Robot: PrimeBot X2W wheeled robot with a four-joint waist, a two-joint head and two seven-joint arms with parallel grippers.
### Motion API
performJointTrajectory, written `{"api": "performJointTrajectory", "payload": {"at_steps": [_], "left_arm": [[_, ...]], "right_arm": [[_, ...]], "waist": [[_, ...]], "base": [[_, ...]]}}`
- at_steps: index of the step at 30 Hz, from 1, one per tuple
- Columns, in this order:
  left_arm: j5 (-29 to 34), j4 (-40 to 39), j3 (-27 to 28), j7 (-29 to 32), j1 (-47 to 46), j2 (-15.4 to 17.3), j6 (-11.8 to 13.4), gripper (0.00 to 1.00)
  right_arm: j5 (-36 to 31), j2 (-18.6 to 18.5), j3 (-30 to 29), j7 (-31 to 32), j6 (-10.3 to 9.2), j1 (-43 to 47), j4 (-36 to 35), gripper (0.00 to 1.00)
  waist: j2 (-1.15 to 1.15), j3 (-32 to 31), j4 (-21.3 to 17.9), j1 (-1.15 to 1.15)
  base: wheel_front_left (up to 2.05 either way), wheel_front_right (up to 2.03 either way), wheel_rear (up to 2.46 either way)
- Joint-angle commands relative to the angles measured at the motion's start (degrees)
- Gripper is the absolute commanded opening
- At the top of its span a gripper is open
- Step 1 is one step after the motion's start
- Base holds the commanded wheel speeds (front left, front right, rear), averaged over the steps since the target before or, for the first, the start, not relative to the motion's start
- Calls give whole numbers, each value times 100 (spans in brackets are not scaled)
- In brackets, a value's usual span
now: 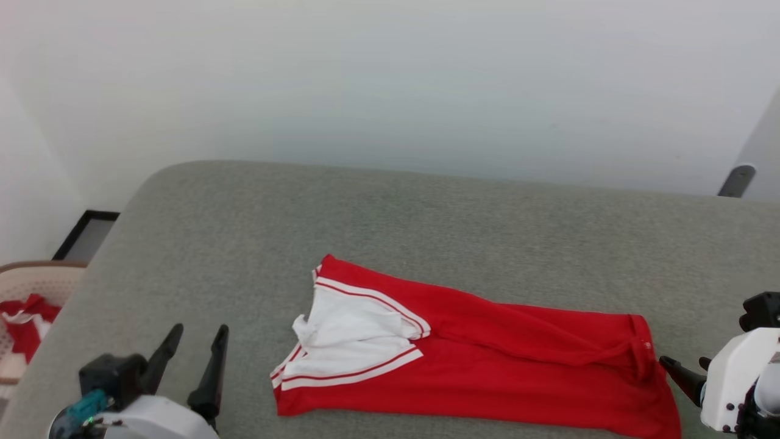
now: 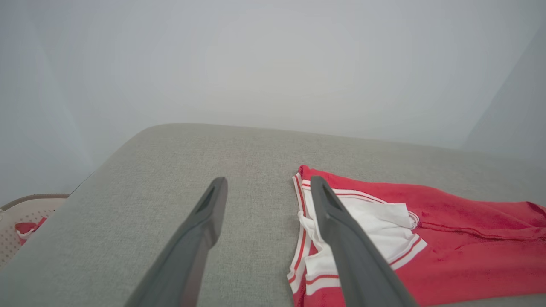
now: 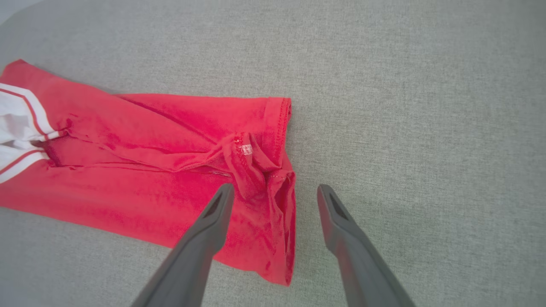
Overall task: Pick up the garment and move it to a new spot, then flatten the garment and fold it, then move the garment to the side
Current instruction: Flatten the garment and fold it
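Two grippers stood open over a grey cushion (image 1: pixel 426 207), neither holding anything. The garment (image 1: pixel 487 366) lay on the cushion near its front edge, folded lengthwise into a long red band that ran from the middle of the head view toward the right. Its white sleeves (image 1: pixel 353 329), edged with red-and-white striped trim, lay folded on top at the left end. The hem (image 3: pixel 279 128) was at the right end, where the cloth bunched into a small twisted ridge. The left gripper (image 1: pixel 200 330) sat at the lower left, fingers spread and pointing up the view, beside the sleeve end but apart from it, with bare cushion under it. In the left wrist view one of its fingers crossed in front of the sleeves. The right gripper (image 3: pixel 275 189) was at the hem end with its jaws wide. In the right wrist view one finger was over the red cloth just short of the bunched ridge and the other was over bare cushion past the hem. Neither tip touched the cloth. Off the cushion's left edge stood a pale basket (image 1: pixel 36 277) with a red-and-white cloth (image 1: pixel 24 326) in it, and a dark strip ran along the foot of the white wall (image 1: pixel 390 79) behind.
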Motion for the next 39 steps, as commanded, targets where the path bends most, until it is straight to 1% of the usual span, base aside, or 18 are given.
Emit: {"api": "performJointTrajectory", "payload": {"at_steps": [1,7,13,19,23,25,26,27,28,29,32,39], "left_arm": [[153,7,148,-19,132,-76,-80,100],[573,20,767,-20,490,-514,-342,100],[873,21,1111,-19,628,-833,-568,100],[1098,12,1406,-20,663,-1169,-744,100],[1224,57,1557,-20,625,-1349,-856,100],[1264,64,1582,-20,613,-1385,-893,100],[1337,78,1651,-20,593,-1454,-959,100],[1357,87,1692,-20,590,-1489,-976,100],[1377,94,1739,-20,590,-1530,-1010,100],[1405,96,1790,-20,590,-1576,-1023,100],[1505,120,1916,-20,616,-1689,-1100,100],[1686,109,2199,-20,665,-1912,-1223,100]], "right_arm": [[-67,41,-39,64,-4,-109,97,100],[-209,84,-127,261,-4,-372,684,100],[-284,120,-193,335,-4,-672,1292,100],[-373,183,-290,417,-4,-1068,1982,100],[-433,290,-390,742,-4,-1288,2578,100],[-422,338,-388,833,-4,-1333,2696,100],[-428,405,-344,955,-2,-1409,2851,100],[-397,453,-328,1030,-1,-1432,2927,97],[-389,487,-303,1086,0,-1463,2987,5],[-375,518,-268,1142,1,-1466,3030,0],[-293,548,-286,1206,7,-1508,3112,0],[-67,392,-335,1175,5,-1669,2981,0]], "waist": [[0,16,93,0],[0,88,355,0],[0,276,639,0],[0,536,836,0],[0,667,907,0],[0,693,925,0],[0,731,944,0],[0,745,947,0],[0,758,949,0],[0,768,950,0],[0,793,947,0],[0,831,893,0]], "base": [[0,0,0],[0,0,0],[0,0,0],[0,0,0],[0,0,0],[0,0,0],[0,0,0],[0,0,0],[0,0,0],[0,0,0],[0,0,0],[0,0,0]]}}
